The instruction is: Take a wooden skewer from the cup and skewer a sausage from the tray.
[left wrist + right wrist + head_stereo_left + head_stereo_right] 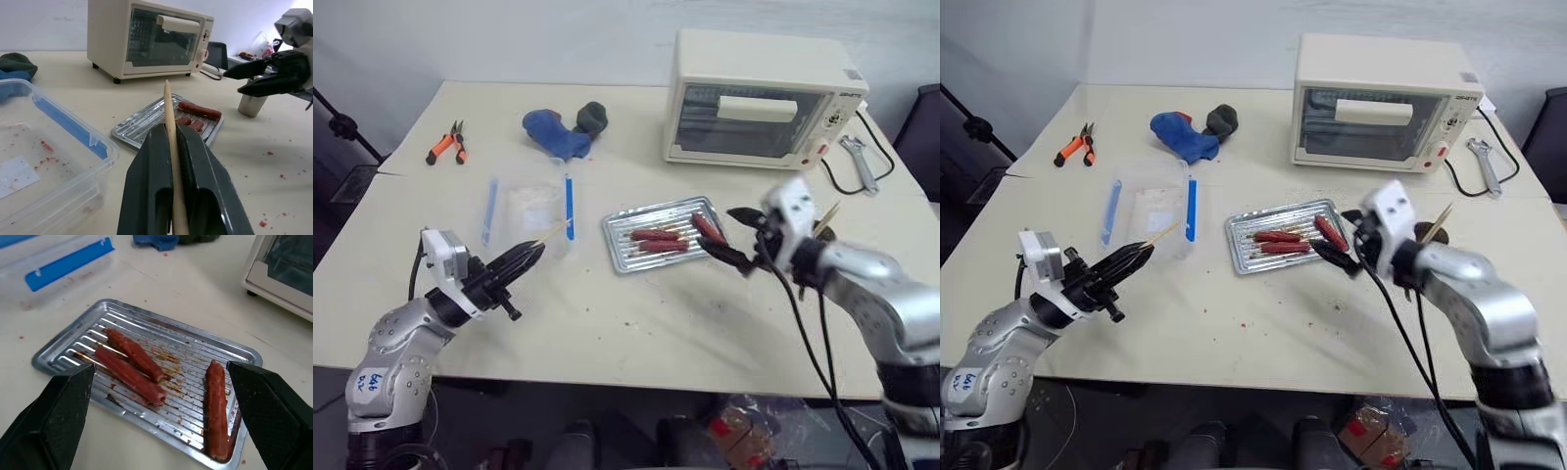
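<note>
One wooden skewer (172, 161) points toward tray (128, 128).

Shiny ribbed metal on the tray (88, 340), greasy in spots, and glossy red-brown skin on the sausage (216, 409). The wooden skewer (172, 142) looks pale, matt and smooth between matt black fingers (146, 196). Clear plastic box (29, 161) speckled with crumbs; matt cream desk (636, 323).

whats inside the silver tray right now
Three sausages lie in the tray: two side by side, and one apart near the end by the open right gripper. The ribbed bottom around them is visible.
</note>
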Controlling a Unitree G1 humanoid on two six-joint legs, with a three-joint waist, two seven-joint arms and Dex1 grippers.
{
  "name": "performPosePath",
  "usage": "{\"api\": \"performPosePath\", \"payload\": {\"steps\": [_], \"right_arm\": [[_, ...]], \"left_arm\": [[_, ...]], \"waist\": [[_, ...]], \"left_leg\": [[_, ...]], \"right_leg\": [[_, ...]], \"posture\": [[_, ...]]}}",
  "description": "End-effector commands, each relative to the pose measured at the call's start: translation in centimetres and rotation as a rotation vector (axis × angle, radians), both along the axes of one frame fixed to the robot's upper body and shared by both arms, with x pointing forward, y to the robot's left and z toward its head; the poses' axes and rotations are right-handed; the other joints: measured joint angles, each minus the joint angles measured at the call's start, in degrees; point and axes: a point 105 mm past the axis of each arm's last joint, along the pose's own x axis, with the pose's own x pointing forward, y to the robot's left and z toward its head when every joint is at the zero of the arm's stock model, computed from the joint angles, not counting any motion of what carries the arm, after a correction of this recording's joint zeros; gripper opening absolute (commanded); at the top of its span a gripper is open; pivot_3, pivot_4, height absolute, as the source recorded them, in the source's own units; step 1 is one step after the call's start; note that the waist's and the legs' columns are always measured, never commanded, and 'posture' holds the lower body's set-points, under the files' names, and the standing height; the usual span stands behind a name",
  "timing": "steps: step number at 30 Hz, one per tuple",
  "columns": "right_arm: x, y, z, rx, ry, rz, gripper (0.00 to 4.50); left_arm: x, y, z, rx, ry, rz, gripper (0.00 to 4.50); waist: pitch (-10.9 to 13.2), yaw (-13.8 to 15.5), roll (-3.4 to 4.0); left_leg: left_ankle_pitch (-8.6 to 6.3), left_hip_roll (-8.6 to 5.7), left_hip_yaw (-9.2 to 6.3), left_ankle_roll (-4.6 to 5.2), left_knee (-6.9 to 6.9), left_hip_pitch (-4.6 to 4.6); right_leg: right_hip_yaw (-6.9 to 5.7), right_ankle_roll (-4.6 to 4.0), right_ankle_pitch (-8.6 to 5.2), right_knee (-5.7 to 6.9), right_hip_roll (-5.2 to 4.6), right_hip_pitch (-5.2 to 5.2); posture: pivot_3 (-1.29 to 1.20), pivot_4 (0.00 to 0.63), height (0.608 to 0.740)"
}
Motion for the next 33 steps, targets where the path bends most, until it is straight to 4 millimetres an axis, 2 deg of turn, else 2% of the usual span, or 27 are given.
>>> {"api": "performPosePath", "payload": {"steps": [1, 4, 7, 13, 17, 28, 33], "right_arm": [[1.9, -0.5, -0.2, -0.038, 0.017, -0.056, 4.46], [3.3, 0.2, 0.2, 0.042, 0.085, -0.032, 4.46], [4.4, 0.7, 0.0, 0.038, 0.115, 0.002, 4.46], [5.5, 1.0, -0.8, 0.104, 0.21, 0.03, 4.46], [6.4, 1.0, -1.1, 0.066, 0.2, 0.029, 4.46], [6.0, 1.0, -2.2, 0.033, 0.275, 0.032, 4.46], [5.1, 0.0, -2.2, 0.004, 0.308, 0.006, 4.46]], "left_arm": [[-0.2, -0.5, 0.4, 0.002, -0.032, -0.008, 0.0], [-0.2, -0.9, 0.2, -0.003, -0.03, -0.01, 0.0], [-0.4, -1.3, 0.0, -0.003, -0.025, -0.021, 0.0], [-0.7, -1.8, -0.1, -0.01, -0.026, -0.022, 0.0], [-0.9, -1.9, -0.2, -0.011, -0.022, -0.019, 0.0], [-0.8, -2.0, -0.1, -0.011, -0.024, -0.016, 0.0], [-0.7, -2.1, -0.1, -0.011, -0.024, -0.018, 0.0]], "waist": [[0.0, 0.0, 0.0], [0.0, -0.1, 0.0], [0.0, -0.6, 0.0], [0.0, -0.8, 0.0], [0.0, -0.9, 0.0], [0.0, -0.9, 0.0], [0.0, -0.8, 0.0]], "left_leg": [[-0.01, -0.01, 0.01, 0.02, 0.02, -0.03], [-0.03, -0.01, 0.02, 0.05, 0.09, -0.06], [-0.02, 0.01, 0.03, 0.04, 0.19, -0.06], [-0.01, 0.03, 0.03, 0.03, 0.2, -0.05], [-0.01, 0.02, 0.06, 0.03, 0.21, -0.05], [-0.01, 0.02, 0.04, 0.02, 0.22, -0.05], [-0.01, 0.03, 0.04, 0.02, 0.21, -0.06]], "right_leg": [[-0.01, 0.0, 0.0, 0.0, -0.01, 0.0], [0.0, 0.0, 0.0, 0.0, 0.0, -0.01], [0.0, 0.01, 0.0, 0.03, 0.04, -0.03], [0.0, 0.0, 0.0, 0.35, 0.05, -0.03], [0.01, 0.01, 0.0, 0.35, 0.04, -0.05], [0.0, 0.01, 0.0, 0.36, 0.05, -0.05], [0.0, 0.01, 0.0, 0.35, 0.04, -0.05]], "posture": [[0.0, 0.15, 0.74], [0.0, 0.15, 0.74], [0.0, 0.15, 0.74], [0.0, 0.15, 0.74], [0.0, 0.15, 0.74], [0.0, 0.15, 0.74], [0.0, 0.15, 0.74]]}}
